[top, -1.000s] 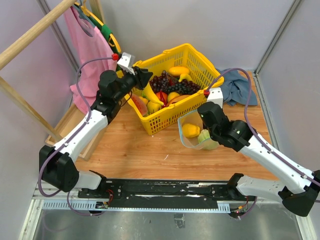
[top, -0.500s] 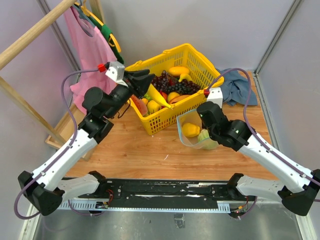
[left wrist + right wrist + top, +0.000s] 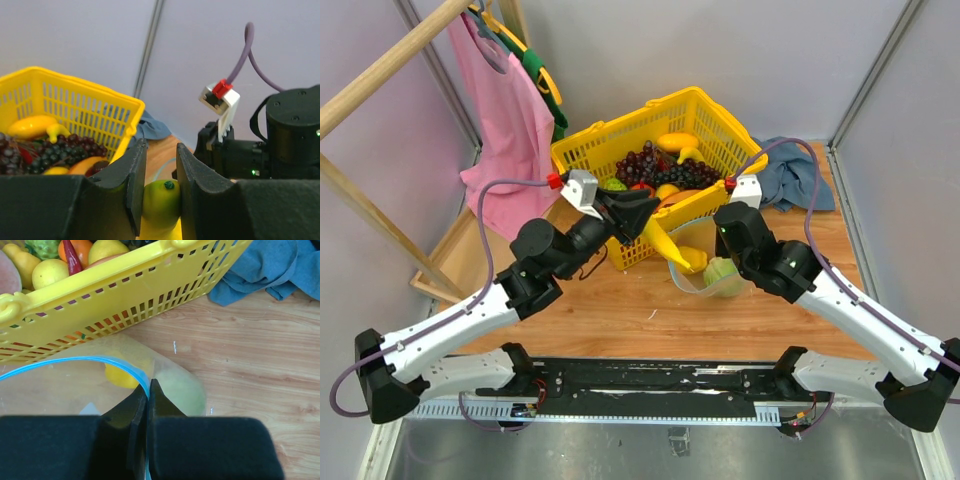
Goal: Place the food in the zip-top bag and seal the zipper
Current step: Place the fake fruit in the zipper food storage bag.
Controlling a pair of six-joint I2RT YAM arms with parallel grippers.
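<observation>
My left gripper [image 3: 642,215] is shut on a yellow banana [image 3: 665,243], whose free end hangs over the mouth of the clear zip-top bag [image 3: 692,280]. In the left wrist view the banana's greenish tip [image 3: 161,200] sits clamped between the fingers [image 3: 134,175]. My right gripper [image 3: 723,240] is shut on the bag's blue zipper strip [image 3: 75,361] and holds the mouth open; the right wrist view shows it pinched at the gripper [image 3: 148,386]. Inside the bag lie a yellow fruit [image 3: 121,376] and a leafy green vegetable [image 3: 186,390].
The yellow lattice basket [image 3: 582,148] with grapes and several fruits stands behind the bag and almost touches it. A blue cloth [image 3: 790,175] lies at the back right. Pink clothing [image 3: 505,120] hangs on a wooden rack at the left.
My left arm has swung from the basket's left rim down and right to the bag's mouth, carrying the banana. The right gripper and bag have hardly moved.
</observation>
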